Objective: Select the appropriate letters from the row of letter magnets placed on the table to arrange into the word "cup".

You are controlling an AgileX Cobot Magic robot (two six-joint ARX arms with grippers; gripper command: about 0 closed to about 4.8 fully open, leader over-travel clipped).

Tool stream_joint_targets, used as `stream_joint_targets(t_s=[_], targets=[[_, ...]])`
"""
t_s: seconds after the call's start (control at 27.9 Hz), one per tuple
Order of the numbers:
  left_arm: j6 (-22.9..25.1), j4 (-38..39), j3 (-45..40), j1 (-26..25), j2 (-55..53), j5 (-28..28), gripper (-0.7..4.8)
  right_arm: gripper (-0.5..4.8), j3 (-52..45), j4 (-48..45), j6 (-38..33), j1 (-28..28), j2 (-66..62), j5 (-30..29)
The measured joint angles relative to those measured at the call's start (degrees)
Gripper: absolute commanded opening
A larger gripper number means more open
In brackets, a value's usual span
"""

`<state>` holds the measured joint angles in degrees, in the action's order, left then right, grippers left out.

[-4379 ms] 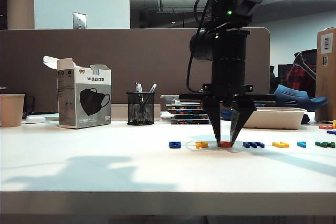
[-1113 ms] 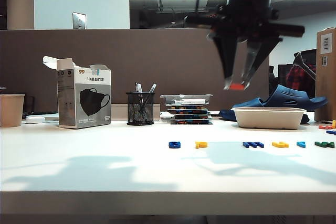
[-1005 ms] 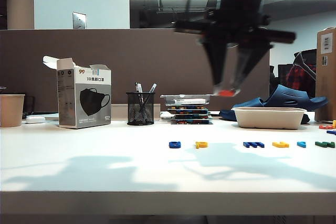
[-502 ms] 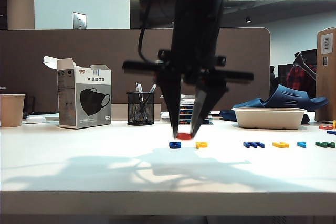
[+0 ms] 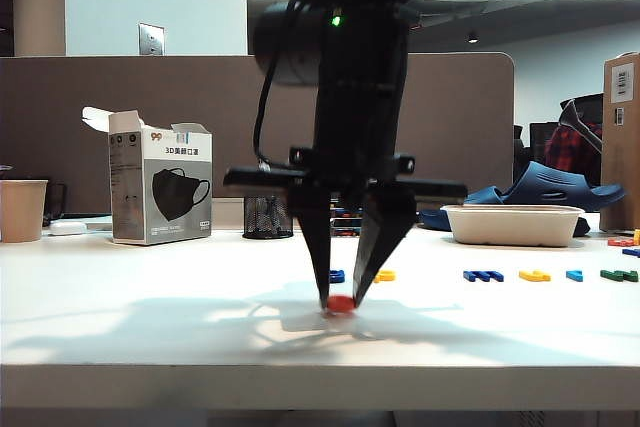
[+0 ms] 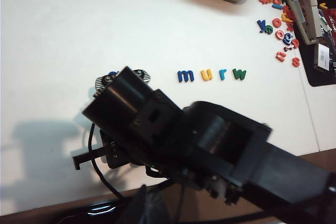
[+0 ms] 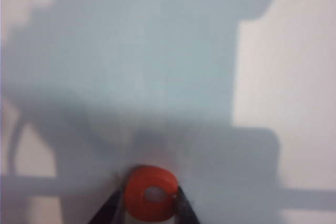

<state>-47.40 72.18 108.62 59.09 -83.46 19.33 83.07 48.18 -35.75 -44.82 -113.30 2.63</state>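
Exterior view: right end effector (image 5: 341, 303) around red "c" (image 5: 342, 303) at table (image 5: 150, 317).

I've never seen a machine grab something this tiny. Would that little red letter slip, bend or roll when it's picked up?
Probably stiff: the red letter keeps its rounded shape, pinched in the right tool. Being flat, it should lie still, not roll. It looks smooth, so it might skid on the white table.

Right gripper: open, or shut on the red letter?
Shut on it. The right gripper pinches the red letter between its fingertips, low at the table, in front of the letter row.
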Motion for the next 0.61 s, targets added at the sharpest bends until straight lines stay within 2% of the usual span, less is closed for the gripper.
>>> stream_joint_targets(t_s=[0.61], targets=[[0.0,0.02,0.0,0.0,0.0,0.0,-0.05,1.09,0.17,-0.35,-0.02,-0.04,-0.66,0.15]])
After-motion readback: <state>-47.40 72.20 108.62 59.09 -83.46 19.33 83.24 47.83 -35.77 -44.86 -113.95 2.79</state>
